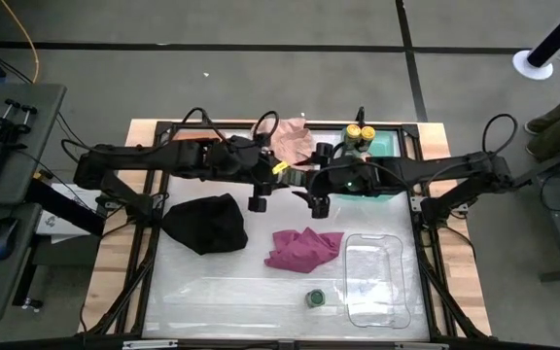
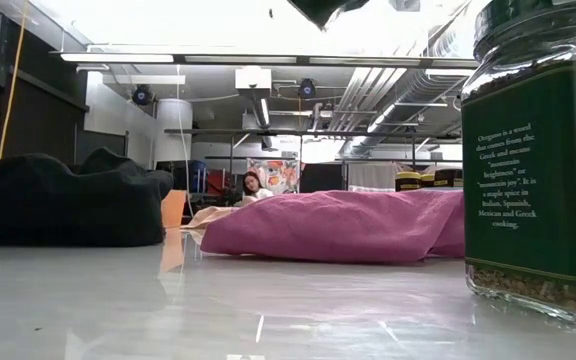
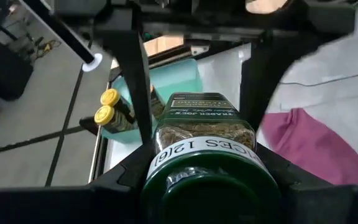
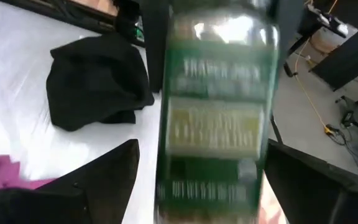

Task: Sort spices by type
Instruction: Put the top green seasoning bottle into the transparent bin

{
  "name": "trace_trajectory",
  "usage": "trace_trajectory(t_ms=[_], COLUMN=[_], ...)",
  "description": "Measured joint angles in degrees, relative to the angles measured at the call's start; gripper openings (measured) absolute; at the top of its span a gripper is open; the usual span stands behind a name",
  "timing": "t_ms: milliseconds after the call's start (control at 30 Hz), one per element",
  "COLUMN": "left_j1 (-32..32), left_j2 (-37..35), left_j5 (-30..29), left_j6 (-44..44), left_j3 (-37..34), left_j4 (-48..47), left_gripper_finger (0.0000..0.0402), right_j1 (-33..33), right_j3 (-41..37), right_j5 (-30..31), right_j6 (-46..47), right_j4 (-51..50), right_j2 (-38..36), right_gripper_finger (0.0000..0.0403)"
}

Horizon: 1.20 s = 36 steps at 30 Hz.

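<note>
Closest to the low camera, a standing green-lidded jar (image 2: 538, 170) is seen upright on the table, near the front edge and just beside the clear tray (image 1: 372, 282), which lies toward the front right corner. Behind it, near the middle of the table, a magenta cloth (image 1: 304, 248) is bunched, and a black cloth (image 1: 204, 224) is heaped toward the left edge. A pink cloth (image 1: 285, 136) is spread at the far edge, with a teal tray (image 1: 385, 144) beside it on the right. Two yellow-lidded jars (image 1: 360, 131) are stood together at the far edge of that tray.

Both arms are reached in over the middle of the table, between the pink cloth and the magenta cloth, and are met there above the surface. The left gripper (image 3: 204, 155) is closed on a held green-lidded jar (image 3: 204, 143), which is clamped by its sides just below the lid, with the lid turned toward the wrist camera. The right gripper (image 4: 210, 180) is spread wide, and the same jar is framed between its fingers (image 4: 104, 180). A gap appears to be left on either side, though the right wrist view is too smeared for contact to be ruled out. A person (image 2: 253, 185) is seen in the room beyond the table.
</note>
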Motion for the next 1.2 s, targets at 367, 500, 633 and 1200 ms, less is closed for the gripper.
trace_trajectory(t_ms=[367, 500, 633, 1200], left_j1=[0.04, 0.00, 0.00, 0.00], left_j2=[3.32, 3.53, 3.42, 3.29], left_j5=[-0.97, -0.87, -1.17, 1.25], left_j6=[1.52, 3.11, 4.14, 5.87], left_j3=[-0.02, -0.07, -0.02, 0.26], left_j4=[-0.01, 0.26, 0.18, 3.16], left_gripper_finger=[0.0162, 0.0162, 0.0162, 0.0162], right_j1=[0.76, 0.57, 0.45, 0.30], right_j3=[0.85, 0.85, 0.83, 0.74], right_j5=[1.96, 1.75, 1.70, 3.64], right_j6=[1.49, 5.19, 6.89, 6.94], right_j4=[3.39, 0.05, -4.74, -5.01], right_j2=[-0.32, -0.08, -0.08, 2.00], right_gripper_finger=[0.0327, 0.0314, 0.0302, 0.0210])
